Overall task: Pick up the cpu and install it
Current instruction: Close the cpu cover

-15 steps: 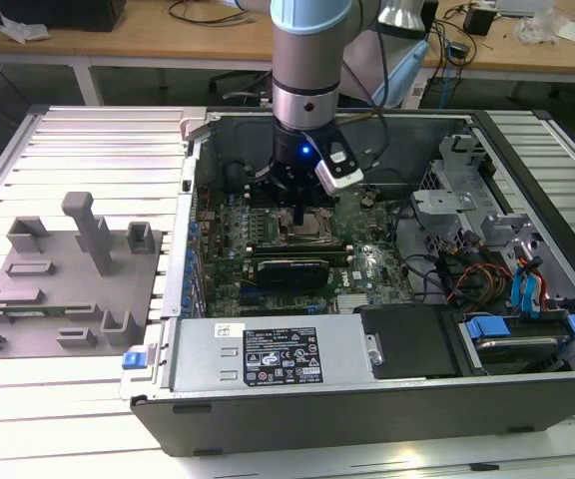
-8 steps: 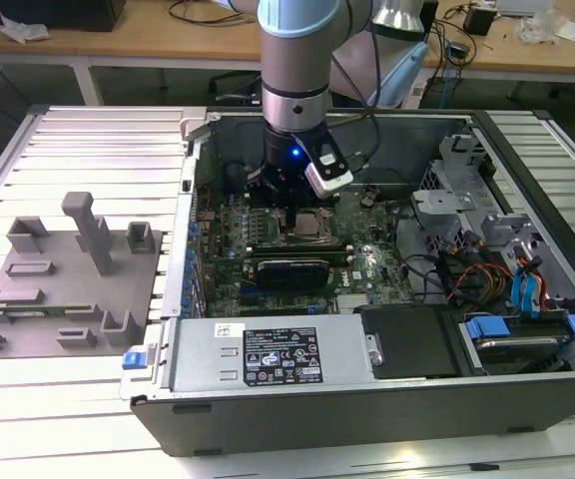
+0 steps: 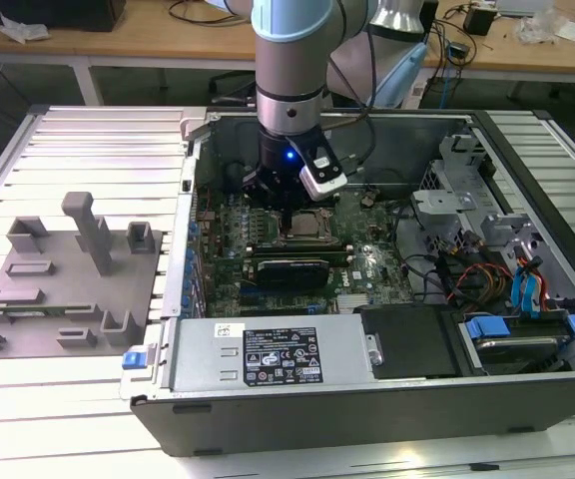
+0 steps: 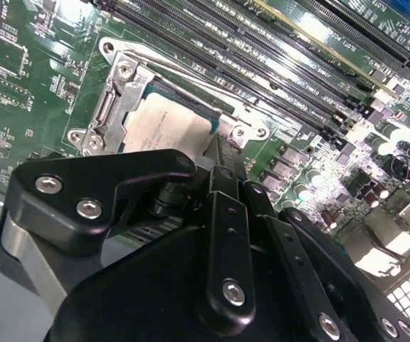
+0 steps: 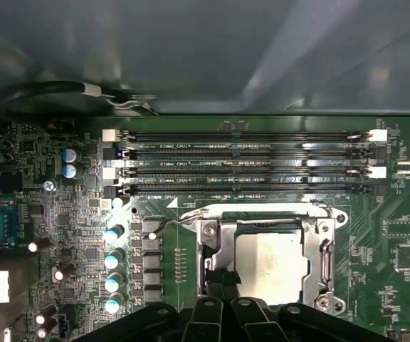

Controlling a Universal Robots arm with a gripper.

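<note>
i'm seeing one small flat square cpu with a silvery-white metal top (image 5: pixel 272 260) lying level inside the one dark metal-framed motherboard socket (image 5: pixel 326 249). the black gripper (image 5: pixel 223 274) is hovering just beside the chip's edge; its jaws are looking drawn close together, with nothing between them. i'm judging the chip light, stiff, slick on top and fragile underneath, so i'm favouring a hold on opposite edges, never the faces. i'm counting four long black memory slots (image 5: pixel 240 162) beside the socket, and one grey moulded plastic tray (image 3: pixel 68 289) outside the case.
</note>
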